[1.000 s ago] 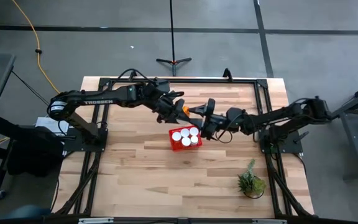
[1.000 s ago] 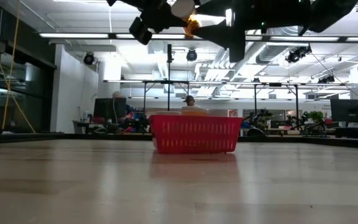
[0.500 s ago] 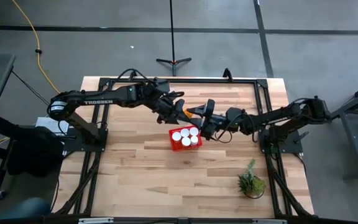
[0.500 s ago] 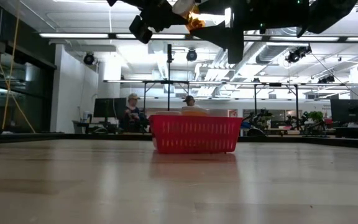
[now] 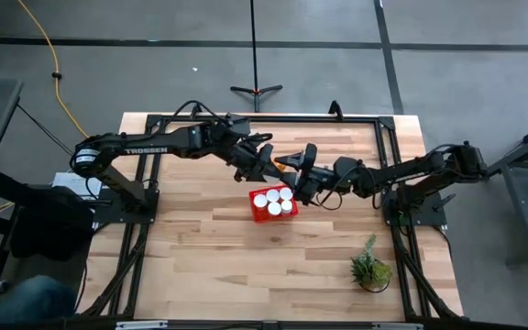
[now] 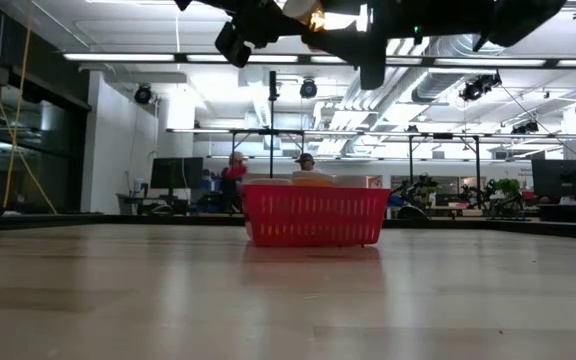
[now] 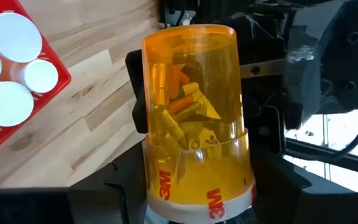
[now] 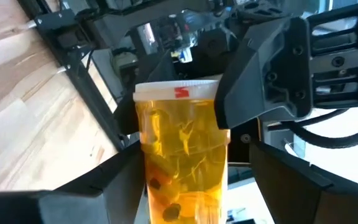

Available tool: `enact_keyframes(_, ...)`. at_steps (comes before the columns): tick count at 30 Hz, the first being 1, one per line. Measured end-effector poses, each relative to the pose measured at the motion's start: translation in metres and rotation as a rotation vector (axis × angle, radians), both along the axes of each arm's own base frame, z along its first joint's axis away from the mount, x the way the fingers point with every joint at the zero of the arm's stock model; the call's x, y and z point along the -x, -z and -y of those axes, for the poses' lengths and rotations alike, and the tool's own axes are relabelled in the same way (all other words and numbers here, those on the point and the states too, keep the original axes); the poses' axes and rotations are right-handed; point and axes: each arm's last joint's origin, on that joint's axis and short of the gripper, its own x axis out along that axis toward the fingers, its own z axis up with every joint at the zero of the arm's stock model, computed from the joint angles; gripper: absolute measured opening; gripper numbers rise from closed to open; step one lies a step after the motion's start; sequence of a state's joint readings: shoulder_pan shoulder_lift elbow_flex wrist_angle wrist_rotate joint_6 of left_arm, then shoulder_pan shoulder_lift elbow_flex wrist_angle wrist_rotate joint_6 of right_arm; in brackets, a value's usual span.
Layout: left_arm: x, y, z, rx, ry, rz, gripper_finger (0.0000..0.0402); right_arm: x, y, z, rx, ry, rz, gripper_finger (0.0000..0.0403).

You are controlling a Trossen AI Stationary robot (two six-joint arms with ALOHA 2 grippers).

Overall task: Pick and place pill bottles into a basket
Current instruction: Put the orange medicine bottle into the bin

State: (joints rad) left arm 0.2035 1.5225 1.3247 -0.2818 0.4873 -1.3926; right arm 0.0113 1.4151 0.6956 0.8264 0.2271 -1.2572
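In the low view, bare wood of the surface (image 6: 268, 300) lies nearest the camera, and the basket (image 6: 314, 215) stands on it beyond that strip, upright, with two pale caps just visible above its rim. In the high view the basket (image 5: 273, 203) sits near the middle of the surface (image 5: 200, 257) and contains five capped pill bottles (image 5: 273, 202) standing upright, white caps up, packed against one another. Both arms meet in the air just beyond the basket's far side. The left tool (image 5: 266, 160) and the right tool are close together, above and beyond the middle of the basket's far side. Between them, higher than the basket rim, a single orange pill bottle (image 5: 280, 163) is suspended. In the left wrist view this pill bottle (image 7: 194, 118) has its white-capped end seated in the left tool (image 7: 197, 205), which is closed on that end, and the basket (image 7: 11, 74) lies to one side of it. In the right wrist view the same pill bottle (image 8: 182, 149) stands between the two dark fingers (image 8: 61, 193) of the right tool (image 8: 182, 205); contact between those fingers and the bottle cannot be determined. A small potted plant (image 5: 370, 268) stands well apart from the basket, toward the near right corner of the surface. People (image 6: 236, 172) are visible in the room far behind the basket.
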Motion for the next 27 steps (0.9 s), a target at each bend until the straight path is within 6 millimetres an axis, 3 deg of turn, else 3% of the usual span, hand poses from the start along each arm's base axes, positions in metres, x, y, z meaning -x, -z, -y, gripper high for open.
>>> enact_keyframes(6,-0.0003,0.0001,-0.0002,-0.003,-0.006,0.001,0.0248,-0.0042,-0.0040,0.0003,-0.027,0.009,-0.032,0.0256)
enact_keyframes(11,-0.0008,0.0007,-0.0001,-0.001,-0.002,-0.001,0.0276,-0.0047,-0.0001,0.0005,-0.041,0.019,-0.079,0.0238)
enact_keyframes(20,-0.0008,0.0006,-0.0003,-0.006,-0.001,0.002,0.0245,-0.0046,-0.0004,0.0008,-0.048,0.029,-0.072,0.0192)
enact_keyframes(27,-0.0008,0.0008,-0.0004,-0.011,-0.005,0.001,0.0295,-0.0045,-0.0004,0.0010,-0.048,0.035,-0.071,0.0170)
